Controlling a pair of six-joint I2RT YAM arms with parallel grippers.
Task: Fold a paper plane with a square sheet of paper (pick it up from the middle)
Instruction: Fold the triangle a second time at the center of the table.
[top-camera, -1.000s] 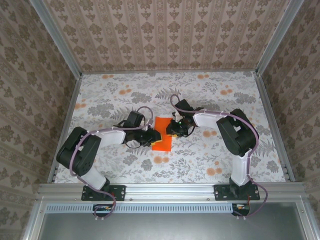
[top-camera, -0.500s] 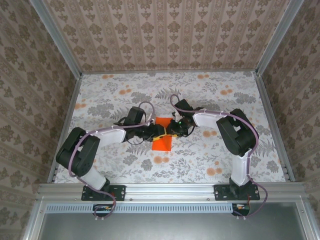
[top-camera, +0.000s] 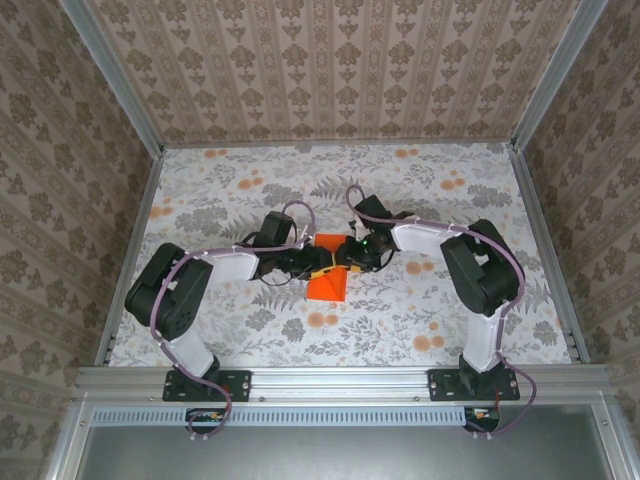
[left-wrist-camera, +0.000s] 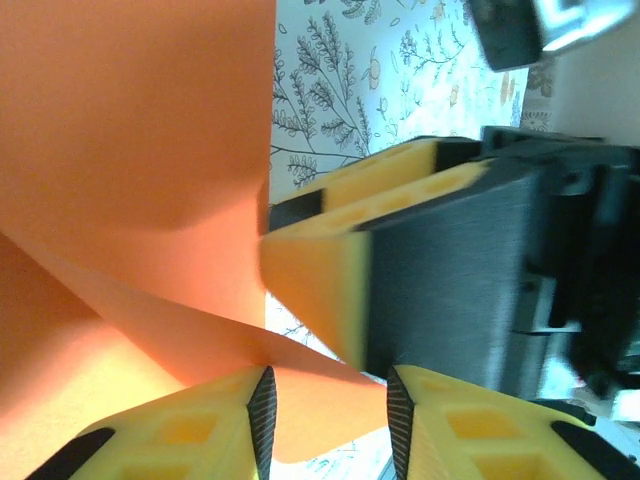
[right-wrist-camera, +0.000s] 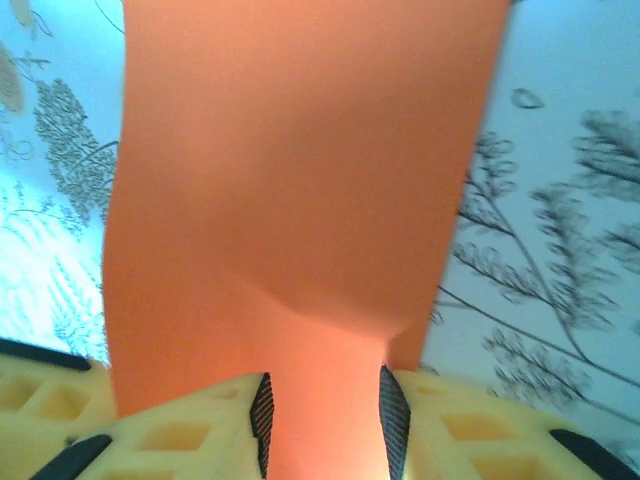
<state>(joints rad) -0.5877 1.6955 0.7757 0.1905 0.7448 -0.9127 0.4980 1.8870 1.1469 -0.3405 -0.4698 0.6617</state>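
Observation:
The square sheet of paper (top-camera: 328, 286) is vivid orange and sits on the tablecloth at the middle, buckled into a wedge. My left gripper (top-camera: 318, 263) and right gripper (top-camera: 346, 257) meet tip to tip over its far half. In the left wrist view a creased flap of the paper (left-wrist-camera: 150, 150) runs between the fingers of my left gripper (left-wrist-camera: 325, 410), whose pads stand apart, and a yellow finger of the right gripper (left-wrist-camera: 310, 280) is close in front. In the right wrist view the paper (right-wrist-camera: 300, 170) humps up and passes between the parted pads of my right gripper (right-wrist-camera: 322, 420).
The floral tablecloth (top-camera: 420, 190) covers the table inside patterned walls (top-camera: 330, 70). Metal rails (top-camera: 545, 240) run along the sides. The arm cables (top-camera: 290, 215) loop above the wrists near the paper.
My left gripper has slid right along the paper until it meets the right gripper. Both sets of jaws have widened. The flat rectangle of paper now looks buckled into a wedge.

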